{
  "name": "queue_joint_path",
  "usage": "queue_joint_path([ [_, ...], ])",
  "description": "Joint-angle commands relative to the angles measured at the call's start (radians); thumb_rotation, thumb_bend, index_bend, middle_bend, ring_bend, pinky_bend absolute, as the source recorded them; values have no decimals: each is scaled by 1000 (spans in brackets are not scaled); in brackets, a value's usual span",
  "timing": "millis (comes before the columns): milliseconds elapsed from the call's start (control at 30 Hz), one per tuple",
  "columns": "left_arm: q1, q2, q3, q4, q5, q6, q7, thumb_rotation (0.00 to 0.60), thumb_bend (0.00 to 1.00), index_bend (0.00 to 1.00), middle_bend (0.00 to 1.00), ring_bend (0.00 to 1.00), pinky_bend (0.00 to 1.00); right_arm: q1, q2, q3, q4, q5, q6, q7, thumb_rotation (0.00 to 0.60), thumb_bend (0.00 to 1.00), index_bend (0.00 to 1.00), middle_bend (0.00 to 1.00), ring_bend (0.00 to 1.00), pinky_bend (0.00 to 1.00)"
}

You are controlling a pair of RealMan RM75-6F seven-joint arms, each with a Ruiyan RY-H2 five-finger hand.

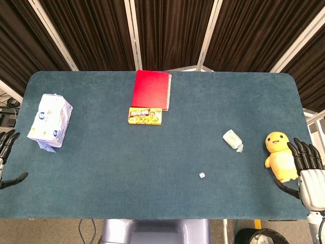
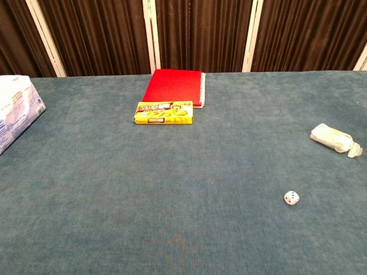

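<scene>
In the head view my right hand (image 1: 306, 173) stands at the table's right edge with fingers spread, just right of a yellow duck toy (image 1: 278, 155) and holding nothing. My left hand (image 1: 7, 155) shows at the far left edge, fingers apart and empty, nearest the white tissue pack (image 1: 50, 119) (image 2: 14, 112). Neither hand appears in the chest view. A red spiral notebook (image 1: 151, 89) (image 2: 174, 86) lies at the back centre with a yellow snack box (image 1: 145, 116) (image 2: 164, 112) in front of it.
A small white bottle (image 1: 232, 140) (image 2: 334, 138) lies on its side right of centre. A white die (image 1: 201, 175) (image 2: 291, 197) sits nearer the front. The blue table cloth (image 1: 127, 168) spans the view; dark curtains hang behind.
</scene>
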State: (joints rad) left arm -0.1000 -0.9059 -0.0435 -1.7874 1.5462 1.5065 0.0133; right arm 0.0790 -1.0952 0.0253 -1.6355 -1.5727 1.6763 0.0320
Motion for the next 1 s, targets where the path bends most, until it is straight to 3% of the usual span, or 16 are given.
queue_joint_path([
  [33,0,1,-3,6,-1,3,-17,600,0,0,0,0,0,-2,2,4,0,0,-1,6,600,0,2,0,0,0],
  [233,10,13,-6,10,-9,18,-45,600,0,0,0,0,0,0,-8,5,14,-12,-14,31,600,0,0,9,0,0],
  [300,12,17,-4,10,-15,15,-43,600,0,0,0,0,0,12,-20,3,18,-13,-46,30,600,0,0,131,41,0],
  [333,13,18,-3,9,-17,12,-40,600,0,0,0,0,0,21,-25,2,22,-16,-61,26,600,0,0,295,170,61],
  [367,12,18,-2,8,-19,8,-36,600,0,0,0,0,0,31,-32,4,25,-19,-77,17,600,2,0,481,341,238],
  [400,10,16,-1,9,-21,3,-30,600,0,0,0,0,0,53,-40,7,30,-24,-111,-3,600,14,0,599,473,394],
  [433,8,15,-1,9,-22,-2,-26,600,0,0,0,0,0,67,-43,7,32,-26,-136,-15,600,47,0,734,617,649],
  [500,1,12,-3,10,-33,-17,-22,600,0,0,0,0,0,112,-49,3,21,-36,-216,-22,600,122,0,850,734,908],
  [533,-2,10,-5,11,-38,-23,-19,600,0,0,0,0,0,134,-48,-1,12,-41,-257,-19,600,164,0,877,759,969],
  [700,-15,1,-9,21,-63,-53,-6,600,0,0,0,0,0,241,-58,-25,-2,-96,-440,-110,600,289,0,891,783,1000],
  [867,-22,-11,-11,22,-75,-67,20,600,0,0,0,0,0,340,-63,-40,-67,-54,-654,-106,600,360,5,891,792,1000],
  [1000,-26,-18,-13,23,-85,-74,32,600,0,0,0,0,0,381,-78,-42,-81,-25,-741,-142,600,380,11,891,792,1000],
])
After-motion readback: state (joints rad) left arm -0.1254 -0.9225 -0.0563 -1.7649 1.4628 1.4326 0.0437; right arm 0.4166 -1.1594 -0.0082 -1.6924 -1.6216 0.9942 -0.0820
